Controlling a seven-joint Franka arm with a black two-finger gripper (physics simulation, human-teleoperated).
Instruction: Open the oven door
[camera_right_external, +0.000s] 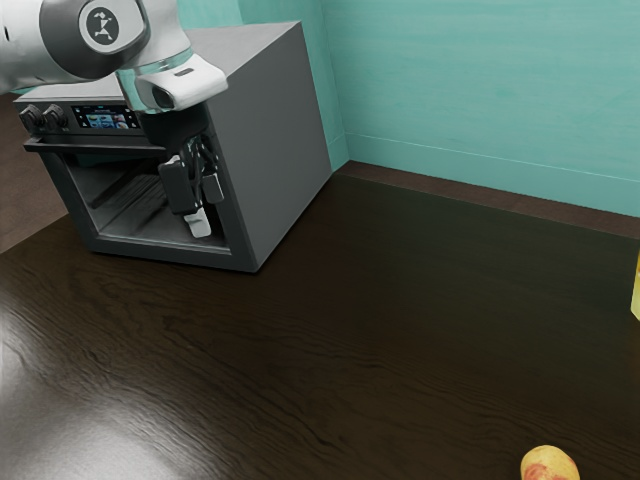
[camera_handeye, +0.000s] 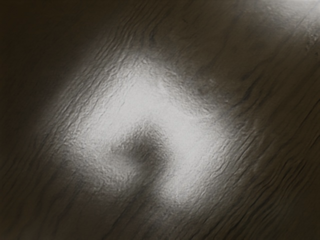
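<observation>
In the exterior view, the grey oven stands at the left. Its door is closed, with a black handle bar along the top and a large window below. My gripper points down in front of the window's right part, at the right end of the handle. It covers part of the door. Whether it is open or shut cannot be made out. Dark wooden tabletop with a bright glare patch lies under my hand in the wrist view.
Knobs and a small display sit above the door. A yellow-red fruit lies at the exterior view's lower right, and a yellow object is cut off at its right edge. A teal wall stands behind the table.
</observation>
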